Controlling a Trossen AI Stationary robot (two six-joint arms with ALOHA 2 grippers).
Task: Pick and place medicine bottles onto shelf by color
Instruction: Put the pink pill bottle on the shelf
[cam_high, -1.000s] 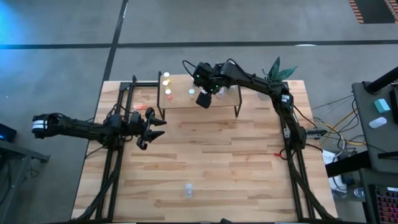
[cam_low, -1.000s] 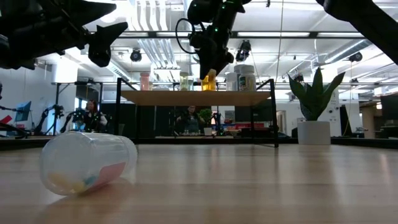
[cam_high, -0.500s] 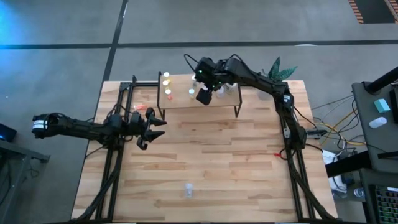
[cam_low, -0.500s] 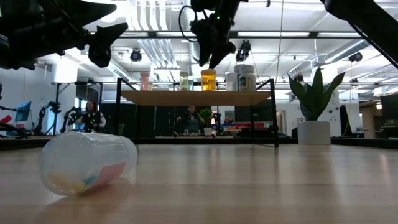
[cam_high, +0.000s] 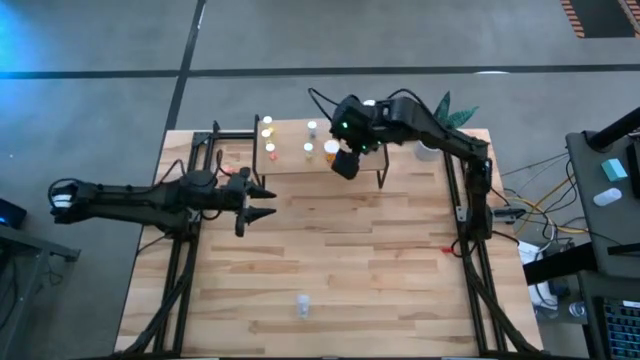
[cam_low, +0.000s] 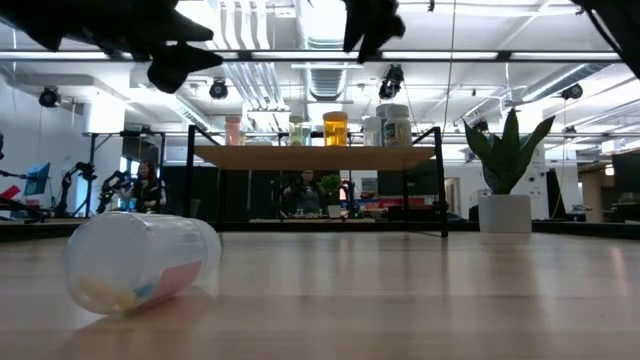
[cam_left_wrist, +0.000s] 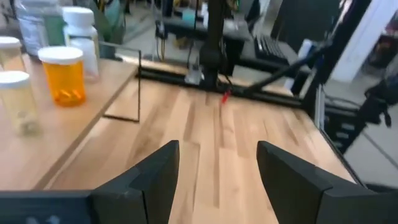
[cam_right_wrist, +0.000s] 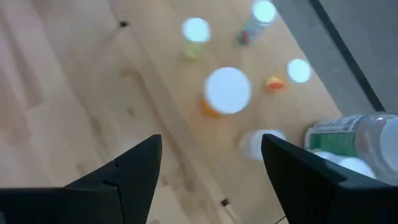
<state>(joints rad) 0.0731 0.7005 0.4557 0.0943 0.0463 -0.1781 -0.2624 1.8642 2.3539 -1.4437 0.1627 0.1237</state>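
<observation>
On the shelf (cam_high: 320, 158): orange bottle (cam_high: 331, 150) stands upright among other small bottles, white cap up.
Near table edge: a clear bottle (cam_low: 140, 262) lies on its side, apparently holding pills.
Right gripper (cam_high: 347, 165): above the shelf's front, jaws apart, empty.
Left gripper (cam_high: 252, 200): over the table left of the shelf, jaws apart, empty.
Far corner: potted plant (cam_high: 445, 118).

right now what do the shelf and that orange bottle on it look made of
The shelf: its top looks like light wood with a matte finish, showing pale grain in the left wrist view; its legs look like thin black metal, judging by the slim dark bars. The orange bottle: probably translucent amber plastic, since light passes through it, with an opaque white cap, likely plastic too.
</observation>
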